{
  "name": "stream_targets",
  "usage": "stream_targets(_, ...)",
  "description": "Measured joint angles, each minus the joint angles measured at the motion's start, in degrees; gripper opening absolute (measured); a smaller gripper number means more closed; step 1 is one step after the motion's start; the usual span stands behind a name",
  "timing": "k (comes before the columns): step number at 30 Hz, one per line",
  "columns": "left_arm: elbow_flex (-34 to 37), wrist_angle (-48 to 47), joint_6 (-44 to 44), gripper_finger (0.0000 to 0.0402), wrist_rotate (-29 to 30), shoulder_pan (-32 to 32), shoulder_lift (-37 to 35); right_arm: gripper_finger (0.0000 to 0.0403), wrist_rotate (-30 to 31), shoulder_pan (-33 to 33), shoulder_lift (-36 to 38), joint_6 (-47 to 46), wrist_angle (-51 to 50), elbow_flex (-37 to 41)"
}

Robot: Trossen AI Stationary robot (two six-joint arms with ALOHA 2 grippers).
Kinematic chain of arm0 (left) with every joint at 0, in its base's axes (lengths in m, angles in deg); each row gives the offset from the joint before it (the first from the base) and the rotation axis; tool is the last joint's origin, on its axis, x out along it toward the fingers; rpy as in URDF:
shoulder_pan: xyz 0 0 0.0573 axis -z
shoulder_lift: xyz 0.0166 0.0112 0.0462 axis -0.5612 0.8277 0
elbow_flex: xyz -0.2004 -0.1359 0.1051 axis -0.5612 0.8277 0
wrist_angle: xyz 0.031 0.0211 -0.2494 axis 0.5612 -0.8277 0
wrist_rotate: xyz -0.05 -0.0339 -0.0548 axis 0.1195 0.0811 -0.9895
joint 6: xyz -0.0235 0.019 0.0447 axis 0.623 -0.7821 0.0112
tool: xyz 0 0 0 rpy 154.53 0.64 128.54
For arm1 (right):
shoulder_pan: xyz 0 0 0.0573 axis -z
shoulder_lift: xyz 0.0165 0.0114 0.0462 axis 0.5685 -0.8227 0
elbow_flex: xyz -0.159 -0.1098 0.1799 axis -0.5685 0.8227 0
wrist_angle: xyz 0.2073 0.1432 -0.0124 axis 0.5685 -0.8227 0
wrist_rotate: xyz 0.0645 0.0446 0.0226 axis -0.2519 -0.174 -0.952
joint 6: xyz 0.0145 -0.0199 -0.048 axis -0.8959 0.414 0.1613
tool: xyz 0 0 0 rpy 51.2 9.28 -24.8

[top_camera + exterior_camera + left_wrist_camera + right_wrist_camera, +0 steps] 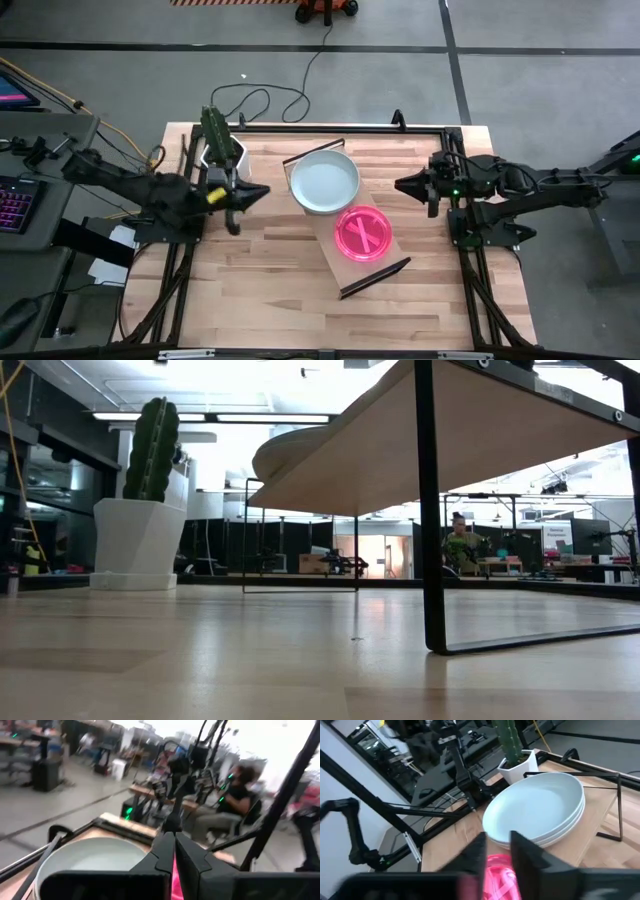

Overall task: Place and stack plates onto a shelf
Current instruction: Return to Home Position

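Two stacks on shelf [352,275]: pale plates [325,182], pink plates [363,234]. Left tool [258,191] pressed together, right tool [402,185] narrowly spread, both clear of it. Homing; only retraction needed.

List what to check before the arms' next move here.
1. The stack of pale round plates sits on the long light-wood shelf: ok.
2. The translucent pink plates sit on the shelf beside that stack: ok.
3. The left gripper is off the plates, shut, holding nothing: ok.
4. The right gripper is off the plates, open, holding nothing: ok.
5. All six plates accounted for: cannot tell.
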Motion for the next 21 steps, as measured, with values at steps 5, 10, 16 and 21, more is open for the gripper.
stream_targets(5,12.9,7.1,-0.7,0.0001,-7.6,-5.8,-11.4,0.0015,-0.8,0.0,0.0,-0.3,0.1,0.0)
stream_targets(10,22.4,8.6,2.3,0.0000,-10.9,-8.2,-21.9,0.0003,-1.2,0.0,0.0,-0.2,-0.1,0.0)
stream_targets(16,30.5,8.8,6.4,0.0000,-11.8,-7.6,-31.0,0.0002,-6.5,0.0,0.0,-0.2,-0.6,0.0)
stream_targets(21,35.0,10.0,5.6,0.0000,-11.3,-7.2,-35.3,0.0001,-6.7,0.0,0.0,-0.6,-0.9,0.0)
